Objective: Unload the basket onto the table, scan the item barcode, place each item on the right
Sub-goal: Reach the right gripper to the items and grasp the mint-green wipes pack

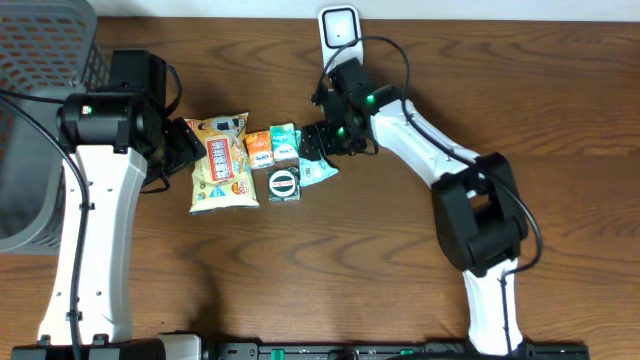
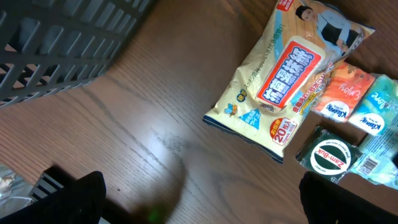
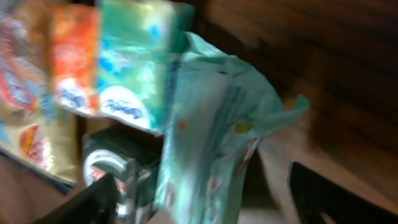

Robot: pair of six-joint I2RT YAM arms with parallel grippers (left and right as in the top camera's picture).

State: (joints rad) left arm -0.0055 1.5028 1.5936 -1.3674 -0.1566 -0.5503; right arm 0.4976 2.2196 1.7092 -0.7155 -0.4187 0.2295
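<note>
The right pincer (image 3: 202, 186) is seen held wide, with a finger at each side of a pale-green packet (image 3: 211, 124), which is taken to be the item to be scanned. No clamping can be made out, and a clear gap is left between the packet and the finger on its outer side. The view is blurred, so contact at the other finger cannot be judged. The packet lies on the table (image 2: 124, 137) directly between the fingers. A teal tissue pack (image 3: 134, 68) is pressed against it just beyond the fingertips, and a dark round-labelled pack (image 2: 326, 155) is tucked by the inner finger. An orange tissue pack (image 2: 342, 96) and a yellow snack bag (image 2: 280, 81) are ranged further out on that same side. The packet is judged to be light, soft and crinkly, with a loose crimped end and a slick film. It is expected to buckle and to slip if only an edge is pinched. A hold across the fuller middle is therefore advised, with the printed barcode face left uncovered. A white scanner (image 1: 340, 28) stands near, behind the pincer's wrist. The left pincer (image 2: 202, 199) is held fully spread and empty above bare wood, with the snack bag ahead of its fingertips and a grey basket (image 2: 56, 50) off to its side.
</note>
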